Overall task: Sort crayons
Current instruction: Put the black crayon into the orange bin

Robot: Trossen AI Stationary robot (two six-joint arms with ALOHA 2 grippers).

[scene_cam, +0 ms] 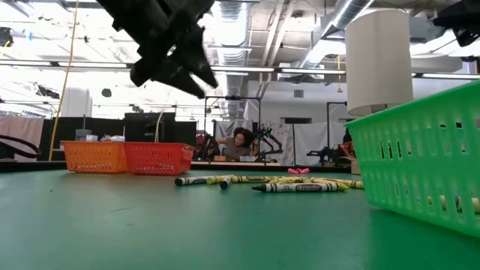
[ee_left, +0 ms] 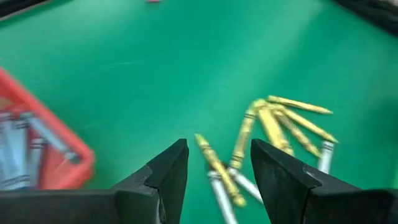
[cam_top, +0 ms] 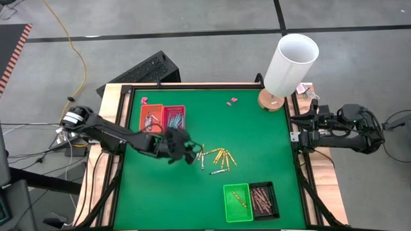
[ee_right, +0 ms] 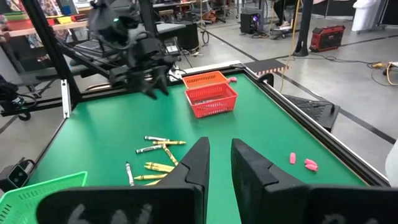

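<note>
A: Near edge of the table, entry one?

B: A green basket (cam_top: 237, 203) and a black basket (cam_top: 264, 199) sit side by side by the near right corner. The green one holds a yellow stick, the black one several brown-red sticks.

A: Middle of the table?

B: The loose crayons (cam_top: 218, 158), mostly yellow with a few grey, lie scattered flat, some touching or crossing. The left gripper (cam_top: 192, 153) hangs above the left end of that scatter, fingers apart, nothing between them. In the left wrist view one yellow crayon (ee_left: 219, 169) lies below the gap between the fingers.

A: Handling notes for the item?

B: By judgement: light, stiff, paper-wrapped wax sticks, round enough to roll and thin enough to slip or snap under a hard pinch. Best taken at mid-length, fingers across the stick, choosing one lying clear of its neighbours so none are dragged along.

A: Farther back?

B: An orange basket (cam_top: 151, 119) and a red basket (cam_top: 174, 117) stand together near the far left corner, both with grey-looking sticks inside. Pink scraps (cam_top: 232, 101) lie near the far edge.

A: And the other arm?

B: The right gripper (ee_right: 219, 163) waits off the right edge of the table, fingers slightly apart and empty.
</note>
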